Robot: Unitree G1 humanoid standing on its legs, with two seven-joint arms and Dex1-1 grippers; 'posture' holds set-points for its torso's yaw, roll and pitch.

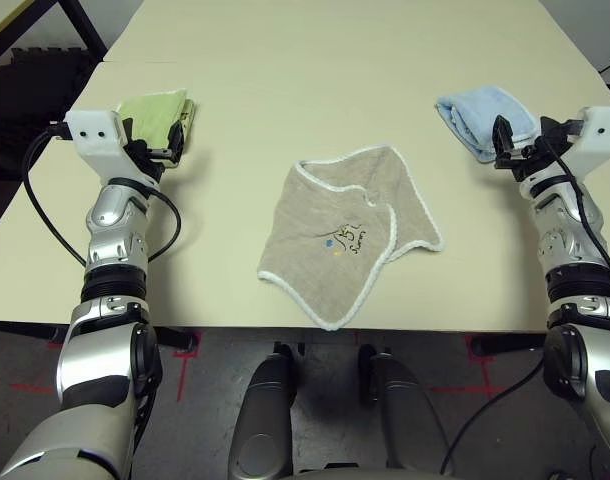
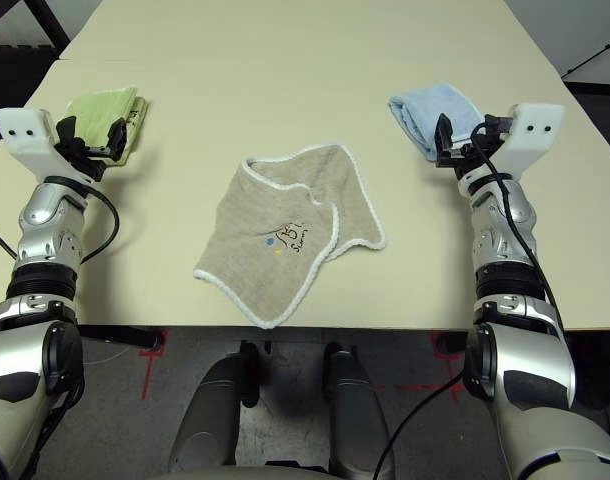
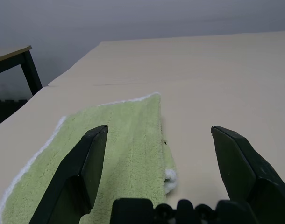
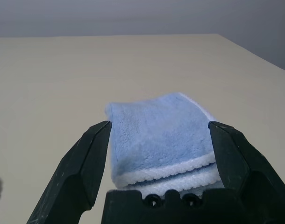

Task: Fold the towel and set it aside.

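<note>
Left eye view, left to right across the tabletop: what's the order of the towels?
Green towel → beige towel → blue towel.

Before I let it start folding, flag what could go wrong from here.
The beige towel lies askew, one flap doubled over, so a fold now might trap a crease.
Its near corner reaches the table's edge and could slip over if dragged.
The open left gripper is right by the green towel and might nudge it.
</note>
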